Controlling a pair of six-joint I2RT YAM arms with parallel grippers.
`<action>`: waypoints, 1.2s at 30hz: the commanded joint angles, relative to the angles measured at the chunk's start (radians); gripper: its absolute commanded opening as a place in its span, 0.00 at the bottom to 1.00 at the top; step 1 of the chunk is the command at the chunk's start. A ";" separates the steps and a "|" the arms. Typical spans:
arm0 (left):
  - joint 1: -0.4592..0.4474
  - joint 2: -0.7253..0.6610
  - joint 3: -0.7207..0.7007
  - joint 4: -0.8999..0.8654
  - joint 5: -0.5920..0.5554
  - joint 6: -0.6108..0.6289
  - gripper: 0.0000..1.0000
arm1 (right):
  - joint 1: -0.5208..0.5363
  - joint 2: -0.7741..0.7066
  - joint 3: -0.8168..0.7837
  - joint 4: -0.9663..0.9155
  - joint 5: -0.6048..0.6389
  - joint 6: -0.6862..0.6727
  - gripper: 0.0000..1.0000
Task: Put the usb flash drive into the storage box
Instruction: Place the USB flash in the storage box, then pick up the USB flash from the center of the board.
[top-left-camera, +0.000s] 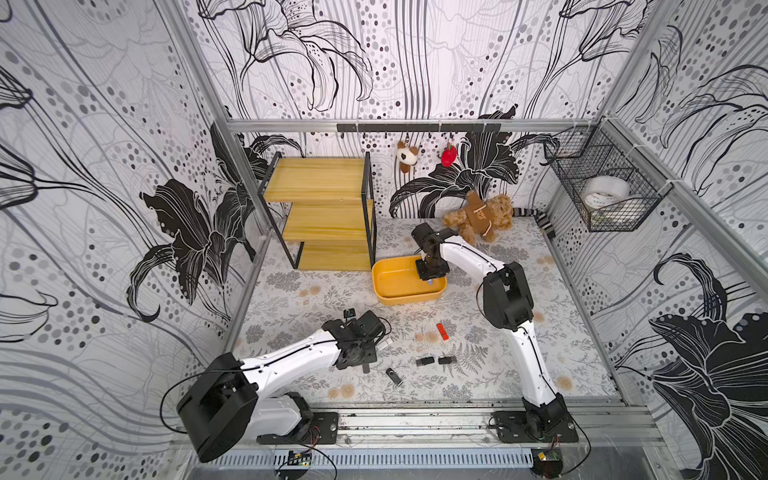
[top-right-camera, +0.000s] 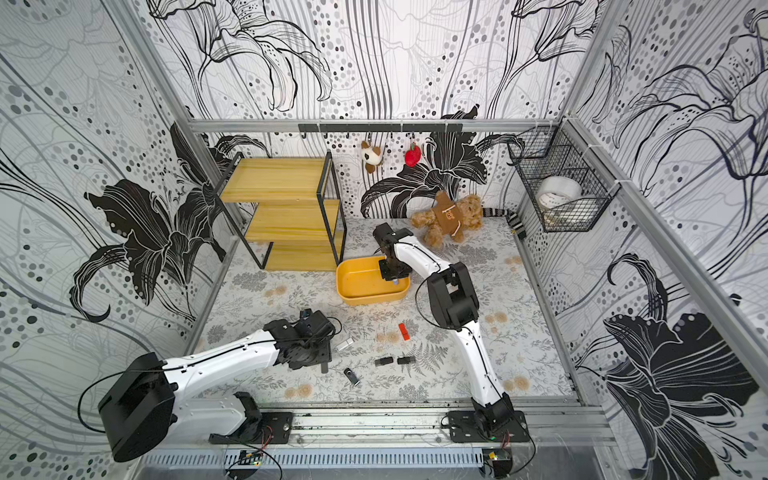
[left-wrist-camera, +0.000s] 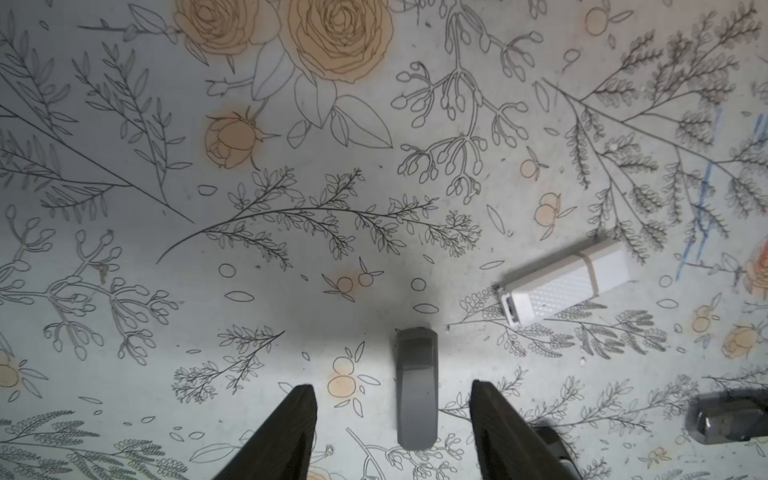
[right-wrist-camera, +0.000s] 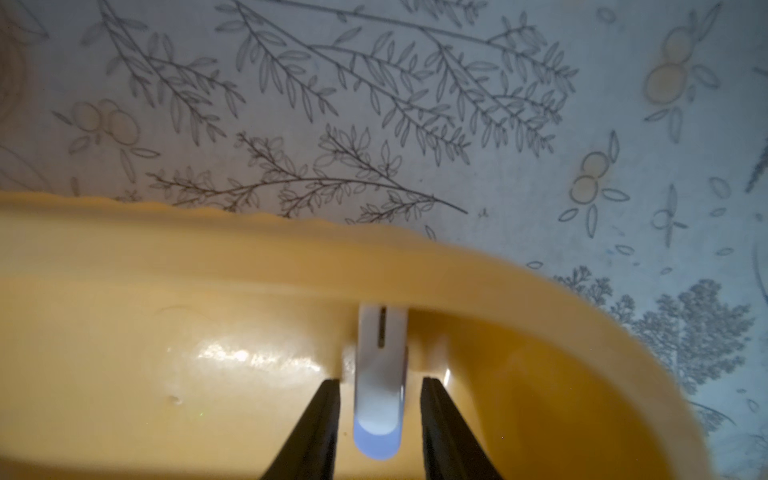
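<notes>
Low at 3 o'clock in the storage box (right-wrist-camera: 166, 270), my right fingers (right-wrist-camera: 316, 424), parted off the white flash drive (right-wrist-camera: 380, 374), should rise straight; left fingers (left-wrist-camera: 286, 428) open, empty.

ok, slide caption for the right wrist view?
Right gripper open astride a white, blue-tipped USB flash drive inside the yellow-orange plastic tub.

Left end effector (left-wrist-camera: 392, 386) and right end effector (right-wrist-camera: 381, 380), jaws apart (both low, tips downward)

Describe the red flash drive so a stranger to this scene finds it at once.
Start at the yellow storage box mid-table. Nearer the viewer than it, the red flash drive lies on the floral mat. It is the only red one; the nearest drives are black.
</notes>
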 joint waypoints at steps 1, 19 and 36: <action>-0.010 0.013 -0.020 0.060 0.004 -0.024 0.64 | 0.005 0.002 -0.012 -0.008 -0.012 -0.014 0.57; -0.068 0.146 0.011 0.007 -0.020 -0.050 0.55 | 0.008 -0.228 -0.054 0.019 0.047 0.013 0.65; -0.076 0.198 0.007 0.018 0.024 -0.033 0.22 | 0.010 -0.633 -0.569 0.123 0.097 0.089 0.65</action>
